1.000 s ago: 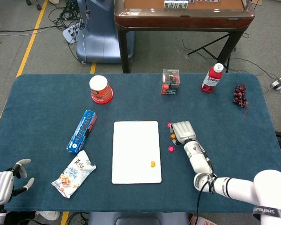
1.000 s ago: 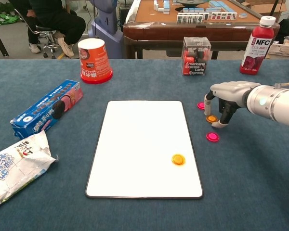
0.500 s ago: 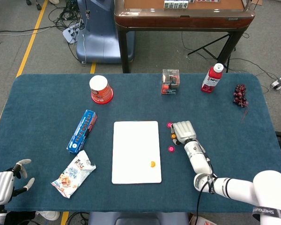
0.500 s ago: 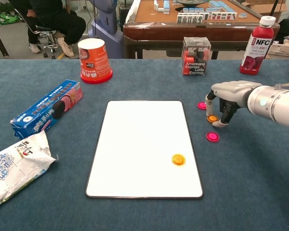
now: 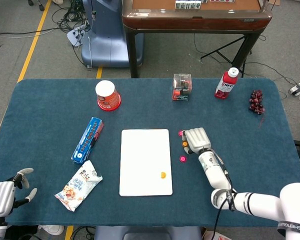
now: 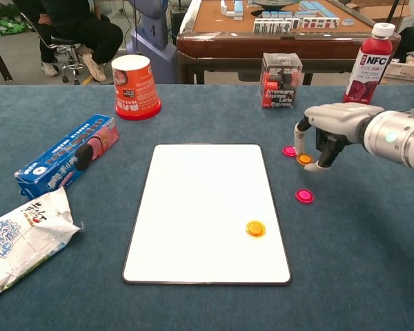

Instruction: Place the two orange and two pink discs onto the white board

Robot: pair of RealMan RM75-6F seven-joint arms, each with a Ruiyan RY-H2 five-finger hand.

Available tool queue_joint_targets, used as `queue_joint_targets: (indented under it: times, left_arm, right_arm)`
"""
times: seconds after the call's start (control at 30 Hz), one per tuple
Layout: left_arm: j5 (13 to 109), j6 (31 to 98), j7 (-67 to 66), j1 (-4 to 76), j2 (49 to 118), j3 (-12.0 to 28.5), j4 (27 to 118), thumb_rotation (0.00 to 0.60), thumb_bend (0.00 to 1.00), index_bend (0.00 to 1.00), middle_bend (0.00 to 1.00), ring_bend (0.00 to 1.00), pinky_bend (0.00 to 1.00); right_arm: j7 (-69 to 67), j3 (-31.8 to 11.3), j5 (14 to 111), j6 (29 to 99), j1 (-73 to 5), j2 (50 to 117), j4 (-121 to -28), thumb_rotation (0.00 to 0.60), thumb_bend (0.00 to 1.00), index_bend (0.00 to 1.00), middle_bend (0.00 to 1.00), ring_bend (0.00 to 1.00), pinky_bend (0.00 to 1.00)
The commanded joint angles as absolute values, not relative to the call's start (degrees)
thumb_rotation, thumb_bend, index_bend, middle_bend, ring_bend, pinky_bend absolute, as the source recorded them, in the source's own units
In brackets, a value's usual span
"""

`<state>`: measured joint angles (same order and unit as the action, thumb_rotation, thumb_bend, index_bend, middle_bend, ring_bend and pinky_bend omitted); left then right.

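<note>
The white board lies mid-table with one orange disc on its right side. Just off the board's right edge, my right hand pinches the second orange disc between thumb and a finger, a little above the cloth. One pink disc lies on the cloth left of that hand, and the other pink disc lies nearer me. In the head view the right hand covers part of the held orange disc. My left hand hangs at the table's near left corner, fingers apart and holding nothing.
A red cup, a blue biscuit box and a snack bag stand left of the board. At the back are a clear coffee box, a red bottle and a dark red bunch.
My right hand has closed on the orange disc and lifted it slightly off the cloth. The left hand and the other discs have not moved.
</note>
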<state>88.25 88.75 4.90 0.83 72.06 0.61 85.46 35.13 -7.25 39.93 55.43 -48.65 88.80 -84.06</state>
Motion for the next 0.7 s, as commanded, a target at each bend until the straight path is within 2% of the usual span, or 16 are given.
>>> queue_joint_targets:
  times: [0.03,0.43,0.7]
  left_arm:
    - [88.2,88.9,4.9,0.9,71.9,0.8,85.8,0.600,0.27,0.35,0.60,0.58,0.82]
    - [88.1,88.6,4.3,1.3,71.9,0.9,86.2,0.600,0.27,0.35,0.60,0.58,0.82]
    - [88.0,88.5,4.4,1.3,72.1,0.9,86.1,0.600,0.27,0.35,0.60,0.57,0.82]
  right_arm:
    - [35.1,-7.1,42.6,57.5,-47.9,86.8,-87.8,0.600,0.28,0.49,1.00,1.00,1.00]
    - [36.5,-4.9,52.6,62.2,-46.3,84.7,-99.1,0.600,0.28,0.49,1.00,1.00,1.00]
    - [37.8,-3.5,57.0,62.8,-45.9,86.3,-102.0,0.600,0.28,0.49,1.00,1.00,1.00]
